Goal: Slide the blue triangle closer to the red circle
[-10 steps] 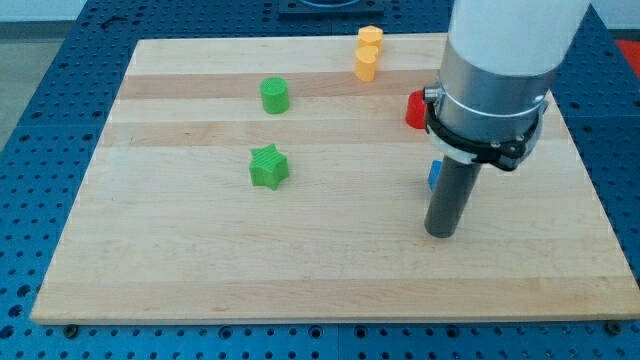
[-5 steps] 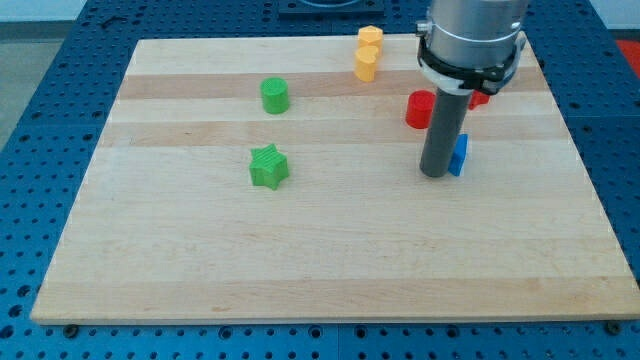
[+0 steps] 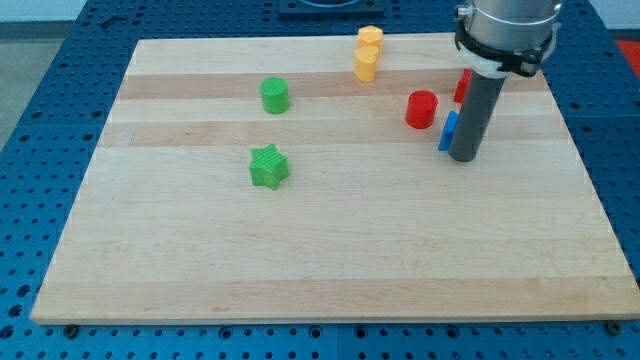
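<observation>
The blue triangle (image 3: 448,130) lies at the board's right, partly hidden behind my rod, just right of and below the red circle (image 3: 422,109). A small gap separates the two. My tip (image 3: 463,157) rests on the board at the blue triangle's lower right edge, touching or nearly touching it. A second red block (image 3: 462,86) shows partly behind the rod, above the blue triangle.
Two yellow blocks (image 3: 368,53) sit together at the board's top centre. A green cylinder (image 3: 274,95) stands upper left of centre, a green star (image 3: 268,167) below it. The wooden board (image 3: 300,260) lies on a blue perforated table.
My tip went up the board, then crossed from the blue triangle's left side to its right. The blue triangle has shifted up and slightly left, closer to the red circle.
</observation>
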You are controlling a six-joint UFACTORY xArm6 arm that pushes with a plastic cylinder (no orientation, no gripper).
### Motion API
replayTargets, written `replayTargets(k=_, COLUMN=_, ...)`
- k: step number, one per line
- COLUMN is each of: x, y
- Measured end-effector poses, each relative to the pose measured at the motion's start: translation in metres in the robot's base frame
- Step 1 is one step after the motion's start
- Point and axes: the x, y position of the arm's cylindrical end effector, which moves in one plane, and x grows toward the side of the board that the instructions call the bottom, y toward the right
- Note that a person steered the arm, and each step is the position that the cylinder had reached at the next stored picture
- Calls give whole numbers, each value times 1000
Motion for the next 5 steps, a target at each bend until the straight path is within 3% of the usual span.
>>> replayTargets(k=5, x=-53, y=-8)
